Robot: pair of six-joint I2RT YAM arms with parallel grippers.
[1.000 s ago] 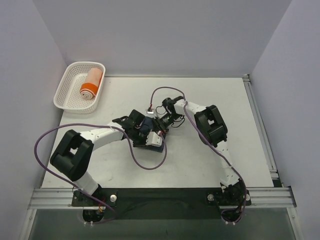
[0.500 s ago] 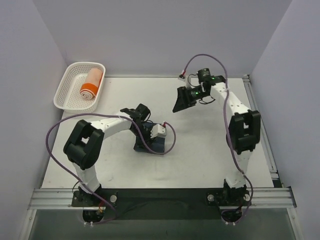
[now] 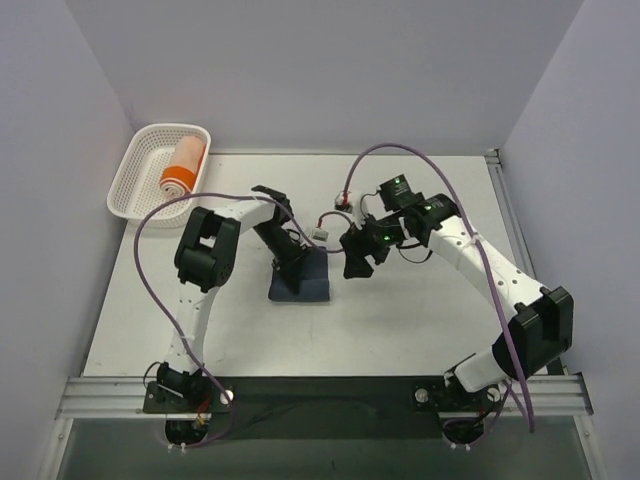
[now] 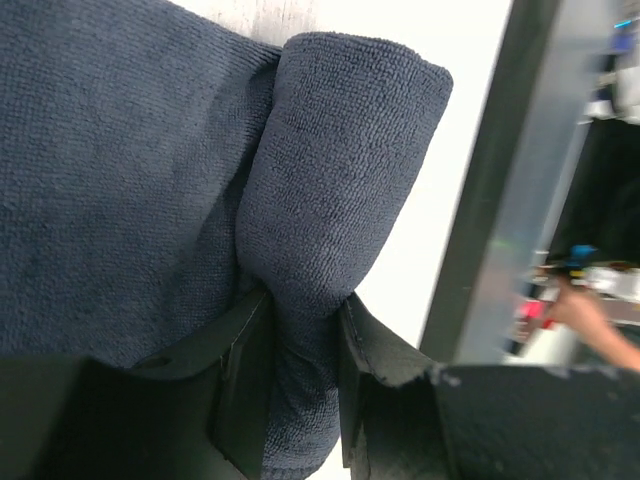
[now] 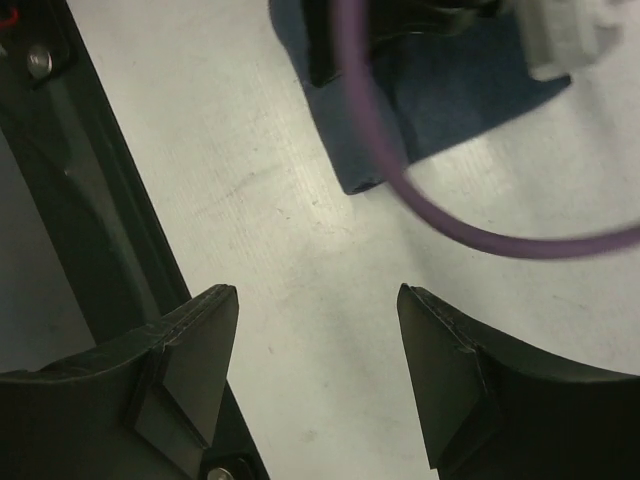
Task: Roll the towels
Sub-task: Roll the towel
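the navy towel [image 3: 312,288] lies on the bench [image 3: 430,310] a little left of the middle of the overhead view, flat for the most part and part rolled. the left arm reaches in from the upper left and bends down over it, and the left fingers [image 3: 293,266] sit right on the cloth. from the left wrist view you can see what they have: one end of a thick, snug roll of the navy cloth is pinched between the two dark fingers, held narrow around it. the roll runs away toward the top of that frame, with the flat, unrolled part of the towel lying against it on the left and pale bench on the right.

the right fingers [image 3: 354,266] hang just to the right of the towel, near its upper right corner and apart from it. in the right wrist view they stand wide with only bare bench between them, and they hold nothing. the navy cloth shows at the top of that frame, with a purple cable [image 3: 400,150] looping across in front of it.

the orange towel [image 3: 183,166] is rolled up, white band at its lower end, lying inside the white basket [image 3: 124,196] in the upper left corner of the bench, well apart from both arms.
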